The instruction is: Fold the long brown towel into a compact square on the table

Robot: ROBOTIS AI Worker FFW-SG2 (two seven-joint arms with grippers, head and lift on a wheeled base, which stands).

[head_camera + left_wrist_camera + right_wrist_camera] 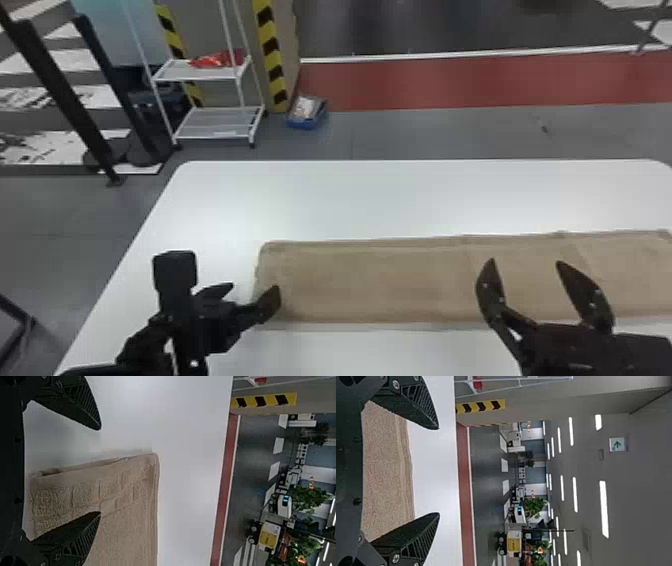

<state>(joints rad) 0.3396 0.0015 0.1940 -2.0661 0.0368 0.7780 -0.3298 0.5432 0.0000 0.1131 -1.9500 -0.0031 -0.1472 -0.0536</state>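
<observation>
The towel point(375, 285) is laid in a long strip on the table point(350, 200), apparently doubled lengthwise; the folds to a square remain to be made. Left fingers point(270, 301), at one end, and right fingers point(489, 290), above the strip, are parted.

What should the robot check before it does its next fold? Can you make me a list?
1. Towel lying on the table: ok.
2. Left gripper open: ok.
3. Left gripper lined up with the towel's left end: ok, one finger is over the towel and the other is past its end.
4. Right gripper open: ok.
5. Towel gripped: not ok, both grippers are open.
6. Towel's right end flat: cannot tell, the towel runs to the head view's right edge.
</observation>
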